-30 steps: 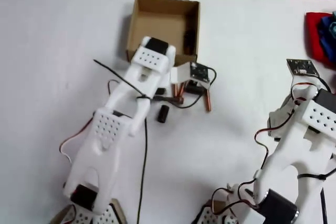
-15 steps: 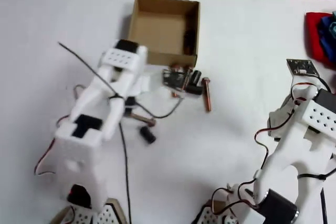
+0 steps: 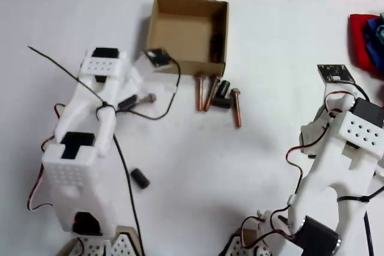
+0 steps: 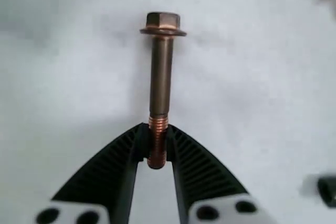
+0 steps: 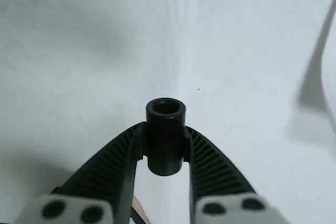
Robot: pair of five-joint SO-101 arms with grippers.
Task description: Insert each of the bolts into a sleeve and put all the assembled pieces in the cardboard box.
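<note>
My left gripper (image 4: 156, 129) is shut on the threaded end of a copper bolt (image 4: 160, 72), which sticks straight out over the white table. From above, that bolt's head (image 3: 149, 97) shows beside the left arm, in front of the cardboard box's left corner. My right gripper (image 5: 164, 129) is shut on a black sleeve (image 5: 166, 135), its bore facing the camera. Three loose bolts (image 3: 200, 92) (image 3: 211, 92) (image 3: 236, 107) and two black sleeves (image 3: 222, 94) lie just in front of the box. Another sleeve (image 3: 140, 178) lies nearer the front.
A red cloth (image 3: 365, 34) lies at the table's right edge. Something dark (image 3: 215, 43) rests against the box's right inner wall. Black cables trail from the left arm (image 3: 90, 118) across the table. The right arm (image 3: 342, 148) stands at the right.
The left arm has swung left and back from the bolts by the box, carrying one bolt. A loose sleeve has ended up farther front-left. The right arm shifted slightly.
</note>
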